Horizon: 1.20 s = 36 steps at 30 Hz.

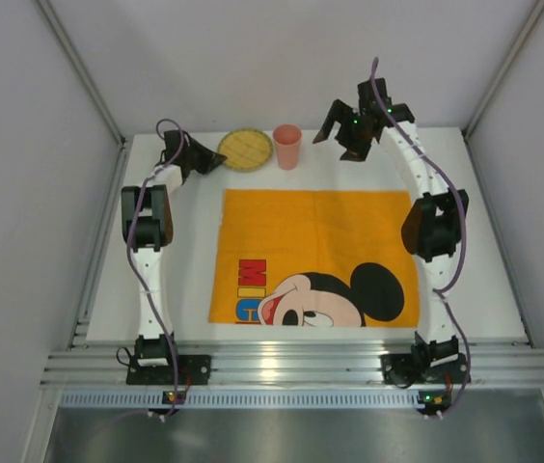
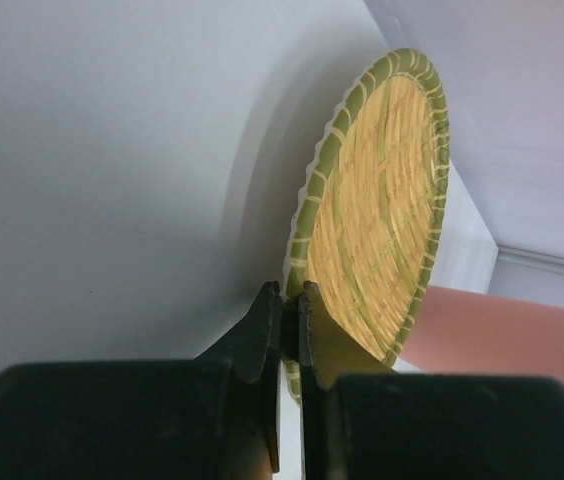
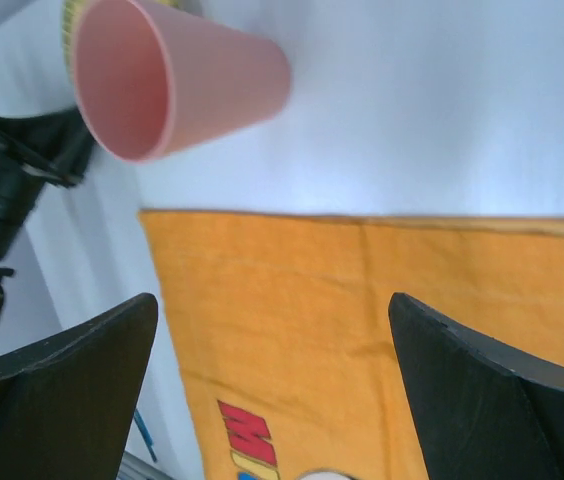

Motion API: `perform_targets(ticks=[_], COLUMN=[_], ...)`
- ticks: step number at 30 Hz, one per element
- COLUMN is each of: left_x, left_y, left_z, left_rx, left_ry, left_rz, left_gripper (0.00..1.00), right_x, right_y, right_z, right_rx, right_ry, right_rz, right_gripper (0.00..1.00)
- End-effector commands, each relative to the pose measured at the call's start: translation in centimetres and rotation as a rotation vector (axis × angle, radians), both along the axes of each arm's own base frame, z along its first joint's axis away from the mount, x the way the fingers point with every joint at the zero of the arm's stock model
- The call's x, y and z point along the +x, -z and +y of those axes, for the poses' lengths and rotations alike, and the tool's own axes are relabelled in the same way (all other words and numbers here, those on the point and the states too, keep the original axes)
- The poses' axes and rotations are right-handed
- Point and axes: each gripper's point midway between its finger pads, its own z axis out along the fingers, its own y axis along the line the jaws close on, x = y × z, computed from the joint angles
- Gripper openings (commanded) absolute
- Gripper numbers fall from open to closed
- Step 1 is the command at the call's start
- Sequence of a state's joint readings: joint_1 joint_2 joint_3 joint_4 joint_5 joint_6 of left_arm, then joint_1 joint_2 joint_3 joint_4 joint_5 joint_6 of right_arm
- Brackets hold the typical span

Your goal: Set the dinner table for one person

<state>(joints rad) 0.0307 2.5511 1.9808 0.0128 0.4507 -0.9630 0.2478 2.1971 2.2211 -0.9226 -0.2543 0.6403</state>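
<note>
The dinner table [image 1: 187, 289] is the white surface between the two arms. Most of its middle is covered by an orange Mickey Mouse placemat [image 1: 315, 256]. Two items sit side by side at the far edge, beyond the placemat's far-left part: a round woven plate [image 1: 245, 149] and, just to its right, an upright pink cup [image 1: 287, 145].

The left hand [image 2: 284, 300] is at the plate's left rim. Its fingers are pressed together with almost no gap, and the green edge of the plate appears pinched between them. The plate has no long axis. From this hand it extends away to the right, and the placemat lies nearer the robot and further right. Judging from that, the coming move is a pull back and inward, and the left arm is the nearer one for it.

The right hand [image 3: 272, 310] hangs above the far right of the surface with its fingers spread wide and nothing between them. The cup lies to its left and is nearer this arm than the other.

The pinched stretch of rim is hidden behind the fingers in the left wrist view. The views show that the plate lies flat. The cup's base is in frame in the right wrist view.
</note>
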Motion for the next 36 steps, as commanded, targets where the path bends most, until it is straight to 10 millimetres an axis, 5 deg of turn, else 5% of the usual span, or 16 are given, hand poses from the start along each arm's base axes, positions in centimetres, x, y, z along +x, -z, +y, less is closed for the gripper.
perform_targets(ticks=[1, 2, 4, 5, 6, 7, 10, 11, 12, 13, 16, 19, 24, 26, 31, 36], left_x=[-2.3, -2.4, -3.9, -4.0, -5.3, -5.6, -7.9, -8.7, -9.9, -10.5, -12.6, -15.0, -20.8, -22.7, -29.2, -32.2], left_y=[2.1, -0.5, -1.2, -4.8, -4.4, -7.8, -9.4, -11.8, -11.2, -13.7, -14.7, -14.8, -11.0, -11.1, -8.7, -7.3], left_z=[-0.4, -0.5, -0.6, -0.5, -0.5, -0.3, -0.3, 0.3, 0.5, 0.6, 0.6, -0.2, -2.4, -3.5, -10.2, -15.8], left_rx=[0.016, 0.018, 0.024, 0.026, 0.021, 0.025, 0.028, 0.021, 0.008, 0.004, -0.010, -0.023, 0.022, 0.033, 0.040, 0.006], left_ry=[0.044, 0.053, 0.061, 0.062, 0.064, 0.067, 0.089, 0.081, 0.076, 0.064, 0.068, 0.106, 0.183, 0.216, 0.422, 0.589], left_rz=[0.080, 0.036, 0.033, -0.042, -0.027, -0.097, -0.107, -0.144, -0.122, -0.175, -0.180, -0.168, -0.035, -0.045, 0.033, 0.077], left_gripper=[0.00, 0.00, 0.00, 0.00, 0.00, 0.00, 0.00, 0.00, 0.00, 0.00, 0.00, 0.00, 0.00, 0.00, 0.00, 0.00], right_x=[3.6, 4.2, 5.4, 5.5, 6.0, 6.2, 6.0, 5.8, 5.9, 5.6, 6.1, 7.1, 8.5, 8.9, 10.0, 10.6], right_y=[-2.2, -2.4, -1.5, -1.3, -1.1, -0.1, 1.1, 1.5, 1.3, 2.2, 1.7, 0.9, 0.2, -0.1, 1.0, 3.9], right_z=[4.4, 5.1, 6.6, 7.6, 8.1, 8.9, 10.6, 10.9, 11.0, 11.0, 10.5, 9.6, 9.3, 9.2, 8.4, 6.7], right_rx=[0.125, 0.164, 0.197, 0.204, 0.210, 0.215, 0.223, 0.214, 0.216, 0.207, 0.187, 0.165, 0.201, 0.219, 0.196, 0.076], right_ry=[-0.011, 0.001, 0.012, 0.005, 0.003, 0.001, -0.025, -0.030, -0.029, -0.022, 0.013, 0.068, 0.101, 0.114, 0.173, 0.218], right_rz=[-0.097, -0.103, -0.124, -0.133, -0.152, -0.142, -0.141, -0.139, -0.153, -0.136, -0.165, -0.205, -0.245, -0.251, -0.257, -0.227], right_gripper=[1.00, 1.00, 1.00, 1.00, 1.00, 1.00, 0.99, 0.99, 0.99, 0.99, 0.99, 0.99, 0.99, 0.99, 0.98, 0.94])
